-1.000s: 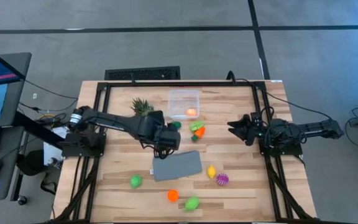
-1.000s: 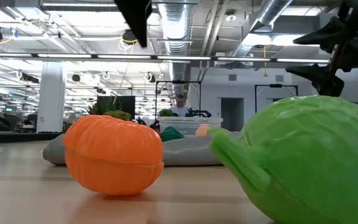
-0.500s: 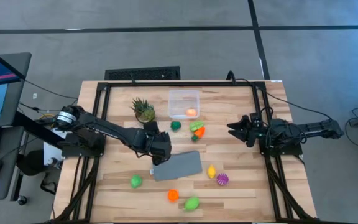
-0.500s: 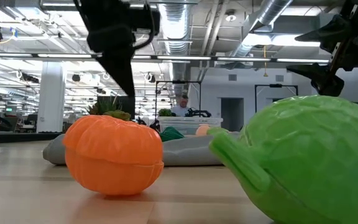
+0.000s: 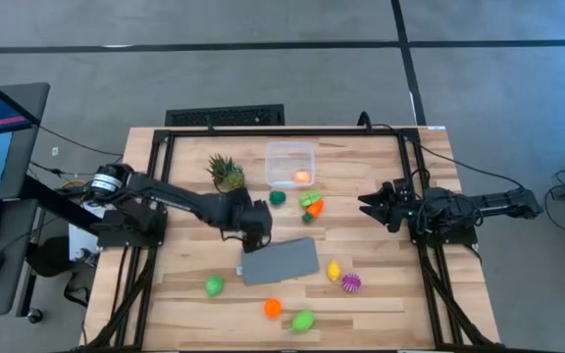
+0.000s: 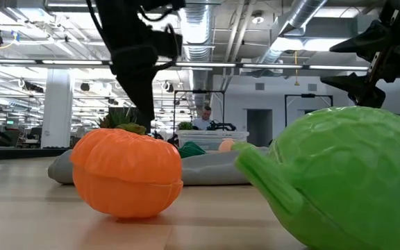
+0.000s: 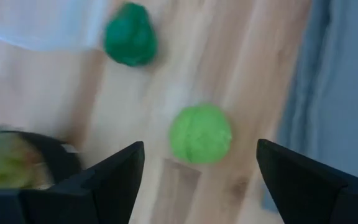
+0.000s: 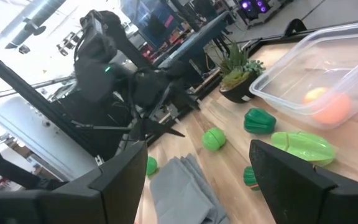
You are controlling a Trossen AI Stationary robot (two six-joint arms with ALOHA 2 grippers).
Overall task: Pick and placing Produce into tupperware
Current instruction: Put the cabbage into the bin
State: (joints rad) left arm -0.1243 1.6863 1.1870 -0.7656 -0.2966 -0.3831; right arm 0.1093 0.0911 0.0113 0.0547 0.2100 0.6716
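Task status: judged from the layout, the job is standing at an early stage; the tupperware (image 5: 290,163) is sitting at the far middle of the table (image 5: 390,294) and is holding a single orange piece (image 5: 302,177); the remaining produce is lying loose on the boards

Items outstanding, high view: a dark green piece (image 5: 278,197) just in front of the tub; a light green and orange cluster (image 5: 311,204) beside it; a yellow piece (image 5: 333,271) and the spiky purple piece (image 5: 351,283) near the grey cloth (image 5: 280,261); a green piece (image 5: 214,285), an orange piece (image 5: 273,307) and a second green piece (image 5: 303,321) along the near edge; the potted plant (image 5: 226,173) is not part of the load

Left gripper (image 5: 254,222): it is hovering over the table between the plant and the cloth; its wrist view is showing both fingers (image 7: 104,180) spread apart with nothing between them, a round light green piece (image 7: 201,134) lying on the wood in the gap ahead; no contact is visible

Right gripper (image 5: 373,206): it is waiting at the right side of the table, well apart from the produce; its fingers (image 8: 291,180) are standing apart and carrying nothing
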